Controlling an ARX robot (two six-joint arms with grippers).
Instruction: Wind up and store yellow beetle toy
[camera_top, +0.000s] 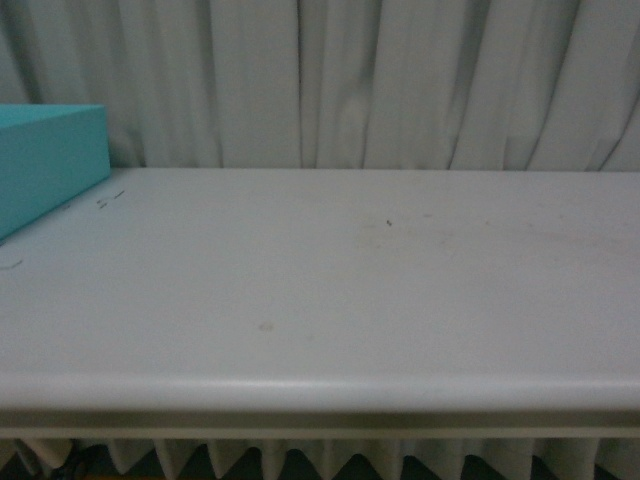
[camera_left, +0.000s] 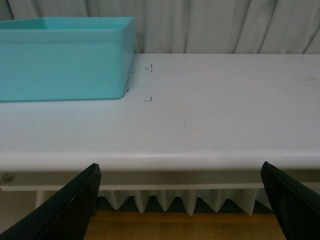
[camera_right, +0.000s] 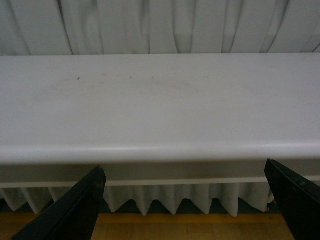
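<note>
The yellow beetle toy is out of view in all three views. My left gripper (camera_left: 180, 200) is open and holds nothing; it hangs in front of the table's near edge, above the tabletop level. My right gripper (camera_right: 184, 202) is open too, with nothing between its dark fingers (camera_right: 75, 210), and sits likewise off the front edge. Neither arm shows in the front view.
A turquoise box (camera_top: 45, 160) stands at the table's far left, also seen as the turquoise box (camera_left: 65, 57) in the left wrist view. The white table (camera_top: 330, 290) has a rounded front edge, a few small dark specks (camera_left: 148, 99) and pleated white curtains (camera_top: 400, 80) behind.
</note>
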